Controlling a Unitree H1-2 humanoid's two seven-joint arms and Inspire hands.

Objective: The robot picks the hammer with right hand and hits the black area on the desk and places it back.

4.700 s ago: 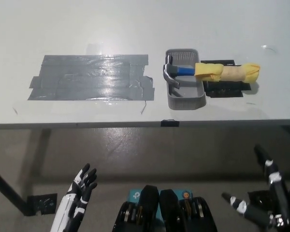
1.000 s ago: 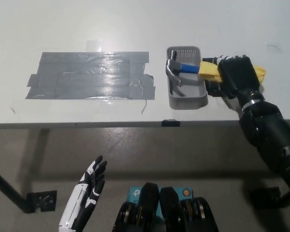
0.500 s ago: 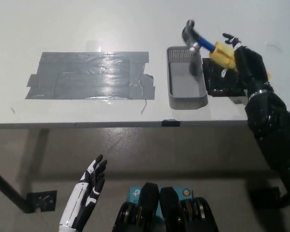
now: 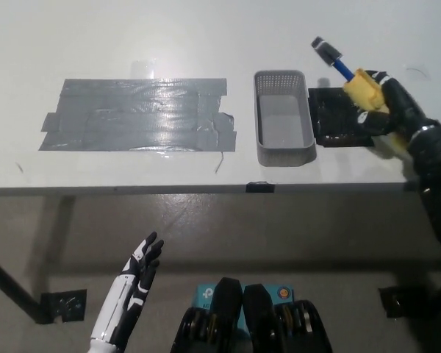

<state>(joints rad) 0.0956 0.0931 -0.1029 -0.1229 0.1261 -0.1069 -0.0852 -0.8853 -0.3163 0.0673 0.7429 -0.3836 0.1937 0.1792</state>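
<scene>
My black right hand (image 4: pixel 393 107) is shut on the yellow-wrapped handle of the hammer (image 4: pixel 345 72), held in the air above the table's right side. The hammer points up and to the left, its metal head (image 4: pixel 325 48) beyond the grey basket's far right corner. The grey basket (image 4: pixel 283 150) stands empty. The dark taped area (image 4: pixel 136 114) lies flat on the white table, well to the left of the hammer. My white left hand (image 4: pixel 132 283) hangs open below the table edge at the lower left.
A small black pad (image 4: pixel 339 121) lies on the table just right of the basket, partly under my right hand. The table's front edge (image 4: pixel 206 190) runs across the middle of the view, with floor beneath it.
My right hand closed on the hammer in the basket, lifted it out and swung it up and to the right. The basket now holds nothing. The left hand stays low.
</scene>
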